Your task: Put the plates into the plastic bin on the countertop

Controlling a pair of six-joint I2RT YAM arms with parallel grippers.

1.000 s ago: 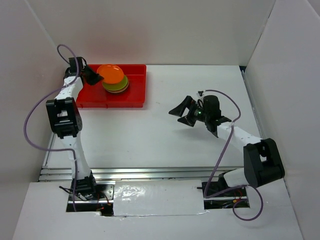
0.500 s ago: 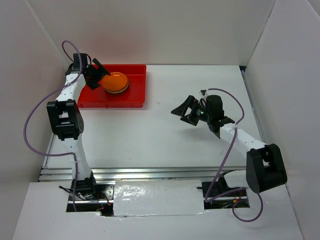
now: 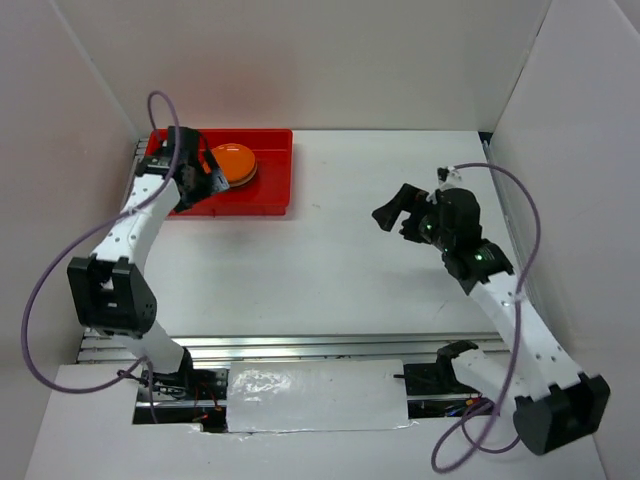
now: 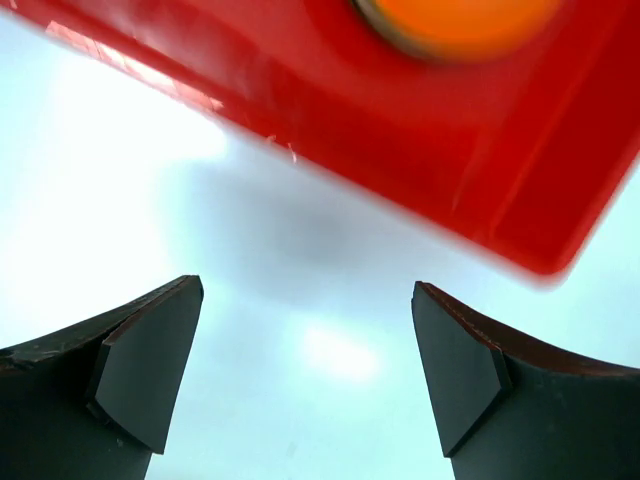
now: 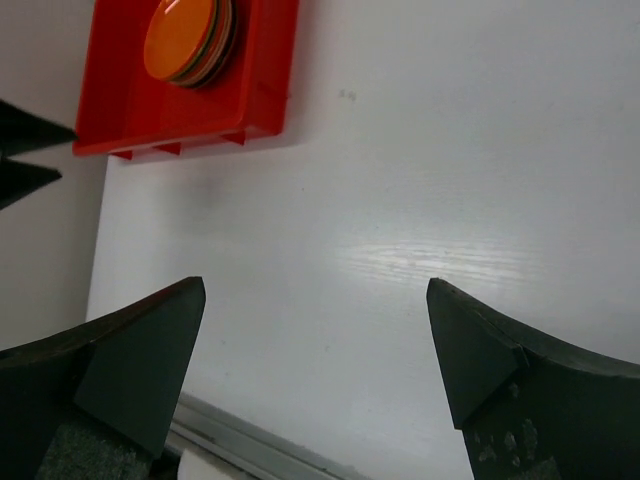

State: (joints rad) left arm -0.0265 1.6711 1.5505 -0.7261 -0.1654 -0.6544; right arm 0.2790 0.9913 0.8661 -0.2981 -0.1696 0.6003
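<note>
Fingers on your left side, the left fingers (image 4: 140, 375), stand spread wide and hold nothing. A second ago they were clamped on an orange plate, tilted above the stack. Now that plate lies flat on top of the plates (image 3: 232, 163), and you have drawn the fingers back toward the left near part of the plastic bin (image 3: 270, 175). Your left wrist view shows bare white table between the two pads. The bin's red wall (image 4: 400, 130) runs across just ahead, and the orange top of the stack (image 4: 455, 20) sits blurred at the upper edge.

The plates sit as one pile inside the bin, near its middle, orange uppermost. From the right wrist you can see a green rim and darker rims peeking out under it (image 5: 185, 40). The bin (image 5: 260, 100) itself rests on the table (image 3: 340, 270) at the far left, where it was a second ago.

Your right fingers (image 5: 130, 360) are also released and empty, as they were before, hanging above open table well apart from the bin. The right arm (image 3: 510, 310) has changed shape: its elbow, folded out at the right edge earlier, has swung down toward the near right corner. The fingers have shifted a little to the right.
</note>
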